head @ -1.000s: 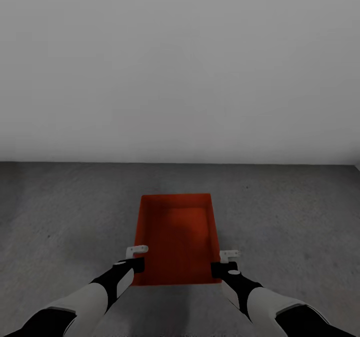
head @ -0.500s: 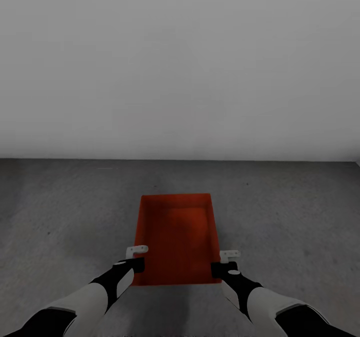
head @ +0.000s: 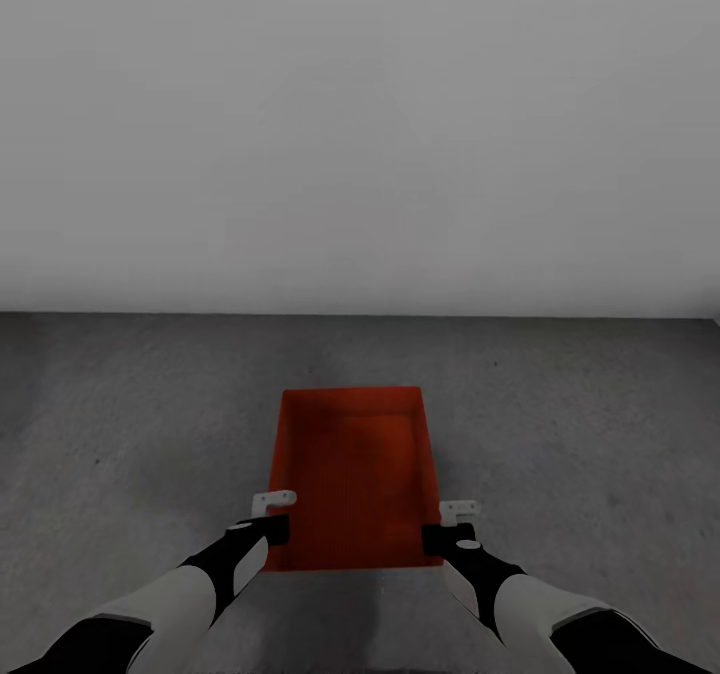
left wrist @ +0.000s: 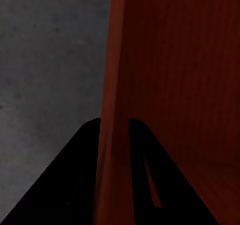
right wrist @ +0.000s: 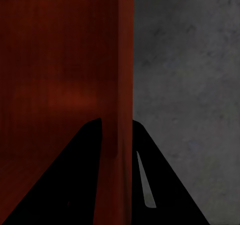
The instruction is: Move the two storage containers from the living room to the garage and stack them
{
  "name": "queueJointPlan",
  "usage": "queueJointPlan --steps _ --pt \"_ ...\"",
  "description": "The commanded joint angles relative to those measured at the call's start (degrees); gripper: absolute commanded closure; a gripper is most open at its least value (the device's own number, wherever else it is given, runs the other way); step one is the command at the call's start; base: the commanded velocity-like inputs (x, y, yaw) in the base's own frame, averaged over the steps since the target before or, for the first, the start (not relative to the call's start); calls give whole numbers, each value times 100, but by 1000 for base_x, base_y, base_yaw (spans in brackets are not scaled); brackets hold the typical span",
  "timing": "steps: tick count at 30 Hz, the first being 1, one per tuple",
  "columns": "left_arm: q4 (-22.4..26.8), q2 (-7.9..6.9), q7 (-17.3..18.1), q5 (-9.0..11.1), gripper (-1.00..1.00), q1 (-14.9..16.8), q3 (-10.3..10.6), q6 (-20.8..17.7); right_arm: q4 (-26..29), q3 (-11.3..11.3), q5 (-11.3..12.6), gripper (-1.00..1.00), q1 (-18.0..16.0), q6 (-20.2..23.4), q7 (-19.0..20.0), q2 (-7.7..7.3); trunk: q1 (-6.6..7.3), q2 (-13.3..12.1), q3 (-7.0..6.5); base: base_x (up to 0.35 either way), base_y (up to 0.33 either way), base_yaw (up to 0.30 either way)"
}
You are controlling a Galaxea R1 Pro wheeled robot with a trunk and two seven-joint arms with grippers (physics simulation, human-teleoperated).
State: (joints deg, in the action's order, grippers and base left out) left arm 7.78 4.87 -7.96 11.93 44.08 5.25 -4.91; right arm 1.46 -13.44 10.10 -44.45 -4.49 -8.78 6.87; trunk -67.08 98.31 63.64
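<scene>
One red-orange open-top storage container (head: 350,464) is held in front of me over the garage's dark grey concrete floor (head: 580,424). My left gripper (head: 272,514) is shut on its left wall near the close corner, and in the left wrist view the thin wall (left wrist: 170,85) runs between the dark fingers (left wrist: 75,185). My right gripper (head: 452,519) is shut on the right wall the same way, with the wall (right wrist: 60,60) pinched between its fingers (right wrist: 165,185). The bin is empty. The other container is out of view.
A plain grey-white wall (head: 360,134) stands straight ahead and meets the floor a little beyond the container. Mottled concrete stretches to both sides of the bin.
The line where wall meets floor has risen slightly in the picture while the container and both arms kept their place, so the view moved with the held bin.
</scene>
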Motion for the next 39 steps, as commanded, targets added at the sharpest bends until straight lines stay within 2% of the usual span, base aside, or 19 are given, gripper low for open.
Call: queueJointPlan --steps 1,12,39 --pt "31 -30 -302 -59 100 4 -156 -36 -331 -54 107 100 -2 -33 -45 -1 1 1 2 0 0 0" --pt "31 -30 -302 -59 100 4 -156 -36 -328 -54 107 100 -2 -27 -45 16 1 1 16 0 0 0" --pt "31 -30 -302 -59 100 4 -156 -36 -326 -54 107 100 -2 -35 -45 7 1 1 256 0 0 0"
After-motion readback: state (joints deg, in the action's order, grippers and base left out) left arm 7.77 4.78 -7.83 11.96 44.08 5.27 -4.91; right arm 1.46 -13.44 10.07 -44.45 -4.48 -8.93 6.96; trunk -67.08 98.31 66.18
